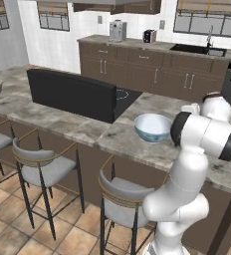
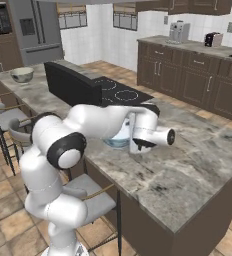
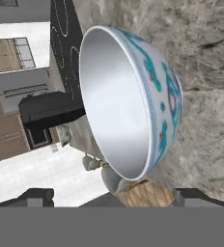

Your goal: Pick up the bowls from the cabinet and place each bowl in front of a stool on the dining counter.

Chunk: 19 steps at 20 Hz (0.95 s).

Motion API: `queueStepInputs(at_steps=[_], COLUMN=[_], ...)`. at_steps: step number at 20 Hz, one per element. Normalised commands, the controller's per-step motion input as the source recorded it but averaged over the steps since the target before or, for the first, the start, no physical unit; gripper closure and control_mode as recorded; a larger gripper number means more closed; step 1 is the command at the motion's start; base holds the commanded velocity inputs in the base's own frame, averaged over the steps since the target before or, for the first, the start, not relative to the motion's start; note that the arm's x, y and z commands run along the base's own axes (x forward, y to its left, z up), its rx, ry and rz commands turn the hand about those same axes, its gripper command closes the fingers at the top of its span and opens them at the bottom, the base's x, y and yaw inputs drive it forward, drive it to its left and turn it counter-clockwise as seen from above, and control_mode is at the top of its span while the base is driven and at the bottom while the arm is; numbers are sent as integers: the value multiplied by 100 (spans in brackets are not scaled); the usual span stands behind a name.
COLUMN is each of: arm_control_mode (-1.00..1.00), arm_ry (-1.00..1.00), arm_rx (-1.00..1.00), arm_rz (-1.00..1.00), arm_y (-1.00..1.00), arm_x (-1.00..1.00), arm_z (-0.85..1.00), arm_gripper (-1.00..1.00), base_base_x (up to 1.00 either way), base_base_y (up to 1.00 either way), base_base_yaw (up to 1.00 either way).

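The gripper (image 3: 112,195) stands with its jaws wide apart, the two dark tips at the far left and right of the hand view and nothing between them, so it holds nothing; it sits just beside the white bowl with the blue floral pattern (image 3: 133,101). That bowl (image 1: 153,127) rests upright on the dining counter (image 1: 62,122), mouth to the ceiling, close to the near edge and right above a grey-seated stool (image 1: 125,199). Being round, it has no long axis along the counter; its only axis runs straight up through the base. In the hand view it looks tipped on its side, but that is the roll of the camera, not of the bowl. From the right base view the bowl (image 2: 119,139) is mostly hidden behind the forearm and hand. The second bowl, olive-grey (image 2: 22,74), already stands on the far end of the counter near another stool (image 2: 3,117). By my reading the placing of this second bowl is done and the step in hand is the letting go. The next move calls for a clean retreat up and away from the rim, without nudging the bowl toward the edge.
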Motion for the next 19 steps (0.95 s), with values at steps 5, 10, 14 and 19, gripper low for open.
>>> queueStepInputs(at_steps=[5,10,14,19], arm_control_mode=[-100,-100,-100,-100], arm_ry=[2,14,12,7], arm_rx=[-14,-16,-21,-24], arm_rz=[9,5,7,14], arm_y=[12,47,85,100], arm_x=[-80,-59,-71,-81], arm_z=[73,98,72,50], arm_gripper=[-100,-100,-100,-100], base_base_x=[0,0,0,0], base_base_y=[0,0,0,0], base_base_yaw=[0,0,0,0])
